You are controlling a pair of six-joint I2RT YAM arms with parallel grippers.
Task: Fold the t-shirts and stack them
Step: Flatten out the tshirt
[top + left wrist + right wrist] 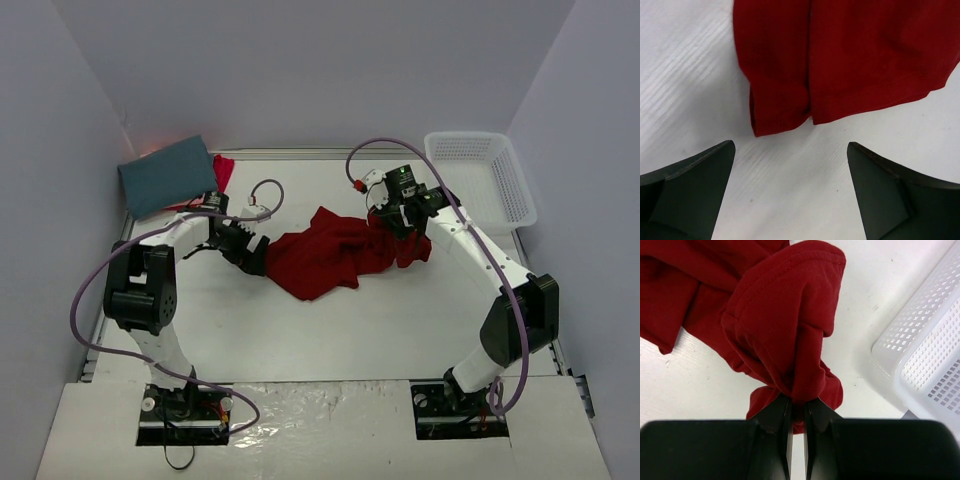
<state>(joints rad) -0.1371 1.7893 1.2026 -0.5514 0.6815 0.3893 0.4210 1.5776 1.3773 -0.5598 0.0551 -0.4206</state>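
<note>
Two arms were out over the worktop (400, 320). How did they sit?

The left arm was folded at the elbow, its wrist reaching right toward the left edge of the deep red t-shirt (325, 255). The right arm stretched forward and angled inward, its wrist tipped down at the shirt's right end.

What was the cloth like?

Soft, matte, fine-knit. It lay crumpled in loose folds across mid-worktop, and a stitched hem showed at the pinched end. A slate-teal t-shirt (168, 175) lay folded flat in the far-left corner, with a pinkish-red t-shirt (224, 170) peeking out at its right side. A white plastic mesh basket (500, 180) stood at the far right.

And the left gripper (791, 146)?

Its jaws were spread wide, the dark wedge-shaped fingers holding nothing. The shirt's folded corner lay just ahead of them on bare worktop.

The right gripper (797, 402)?

It was clenched on a bunched fold of the deep red t-shirt. The cloth was gathered between nearly closed jaws and bulged above them.
</note>
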